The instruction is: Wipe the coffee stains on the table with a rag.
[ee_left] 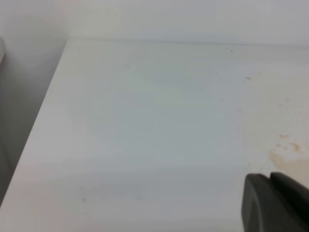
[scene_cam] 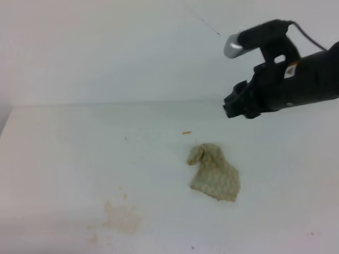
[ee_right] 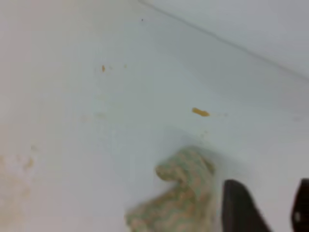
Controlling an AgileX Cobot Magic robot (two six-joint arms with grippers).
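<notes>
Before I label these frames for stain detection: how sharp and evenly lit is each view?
Exterior high view: soft but readable, flat light; the rag and the coffee stains show clearly, the stains low in contrast. Left wrist view: washed out, the stains barely visible, a dark blurred gripper part in the corner. Right wrist view: blurred, the rag smeared, faint shadow around it, right gripper fingers out of focus.

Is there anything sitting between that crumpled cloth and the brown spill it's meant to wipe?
Nothing visible does. Only bare white table lies between the rag and the coffee stains to its front left.
</notes>
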